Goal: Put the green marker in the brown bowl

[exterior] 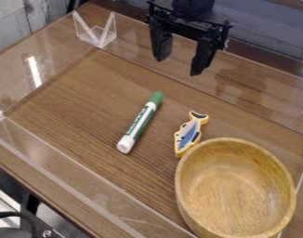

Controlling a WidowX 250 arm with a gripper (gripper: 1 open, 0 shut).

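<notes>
Jaws: spread wide apart, nothing between them; the gripper (179,56) hangs fingers-down above the far part of the table, holding nothing.
Fingers: two dark prongs (159,46), the one on the picture's right reaching lower than the other.
Green marker (140,122): slim stick with a white barrel and a green cap; it lies flat on the table, slanted, green end toward the gripper and white end toward the near edge. It sits below the gripper in the picture, apart from it, untouched.
Marker writing: a green band runs along the barrel, too small to read.
Fish toy (189,129): small blue-and-yellow shape, lying just right of the marker, between the marker and the bowl, close to the bowl's rim.
Brown bowl (189,182): large, round, shallow, light wood with visible grain; right of and nearer than the marker, not touching it.
Bowl contents: only bare wood shows inside.
Table (80,102): dark wood grain under the marker, bounded by clear plastic walls (95,30).
</notes>
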